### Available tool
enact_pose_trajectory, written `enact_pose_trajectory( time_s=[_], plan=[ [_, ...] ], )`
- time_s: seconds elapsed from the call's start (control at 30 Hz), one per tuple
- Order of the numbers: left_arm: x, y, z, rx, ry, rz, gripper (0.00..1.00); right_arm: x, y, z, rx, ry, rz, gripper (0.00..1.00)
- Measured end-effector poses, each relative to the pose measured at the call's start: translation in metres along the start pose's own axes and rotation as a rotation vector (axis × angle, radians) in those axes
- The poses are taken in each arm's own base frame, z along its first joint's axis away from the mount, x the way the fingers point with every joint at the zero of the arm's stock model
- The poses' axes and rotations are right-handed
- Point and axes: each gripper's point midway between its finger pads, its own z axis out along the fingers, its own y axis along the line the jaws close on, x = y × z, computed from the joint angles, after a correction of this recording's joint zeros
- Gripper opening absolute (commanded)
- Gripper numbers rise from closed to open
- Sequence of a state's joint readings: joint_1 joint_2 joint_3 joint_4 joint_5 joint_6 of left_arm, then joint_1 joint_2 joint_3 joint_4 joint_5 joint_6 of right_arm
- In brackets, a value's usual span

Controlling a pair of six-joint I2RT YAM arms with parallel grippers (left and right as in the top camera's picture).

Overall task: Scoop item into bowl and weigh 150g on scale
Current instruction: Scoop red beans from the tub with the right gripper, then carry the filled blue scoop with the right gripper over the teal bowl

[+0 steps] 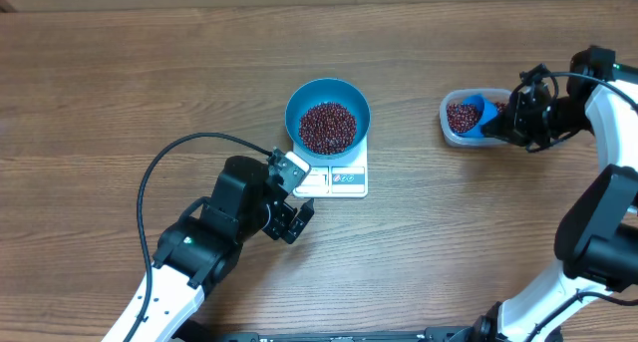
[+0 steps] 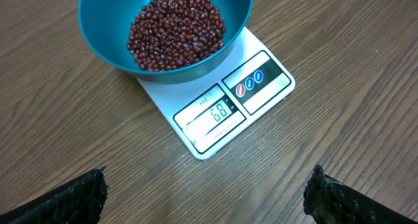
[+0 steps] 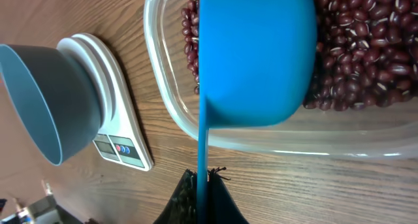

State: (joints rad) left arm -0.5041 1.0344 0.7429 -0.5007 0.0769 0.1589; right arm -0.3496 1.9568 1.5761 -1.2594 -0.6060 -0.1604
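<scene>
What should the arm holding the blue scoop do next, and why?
Probably dip the scoop into the beans in the tub and fill it. The right gripper is shut on its handle, the scoop looks empty, and the scale under the bowl seems to read 68, well short.

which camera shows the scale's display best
The left wrist view: the scale sits close, its display facing the camera with legible digits, beside the bowl. Overhead shows the scale small, its display just a tiny patch. The right wrist view catches the scale slanted, its display unreadable.
</scene>
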Motion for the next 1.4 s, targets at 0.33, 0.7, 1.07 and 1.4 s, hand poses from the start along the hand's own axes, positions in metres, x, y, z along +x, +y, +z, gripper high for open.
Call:
enact_pose_trajectory(
  time_s=[0.33, 0.7, 1.07, 1.4],
  plan=[
    [0.0, 0.0, 0.0, 0.0, 0.0, 0.0, 1.0, -0.003, -0.012, -0.018, -0.078, -0.043, 0.044, 0.04],
    [0.0, 0.0, 0.0, 0.0, 0.0, 0.0, 1.0, 0.001, -0.02, -0.046, -0.217, -0.099, 0.06, 0.04],
    [0.0, 0.0, 0.0, 0.0, 0.0, 0.0, 1.0, 0.004, 0.003, -0.061, -0.386, -0.135, 0.013, 0.04],
    [0.0, 0.0, 0.0, 0.0, 0.0, 0.0, 0.99, -0.001, 0.024, -0.07, -0.512, -0.181, -0.022, 0.04]
  ],
)
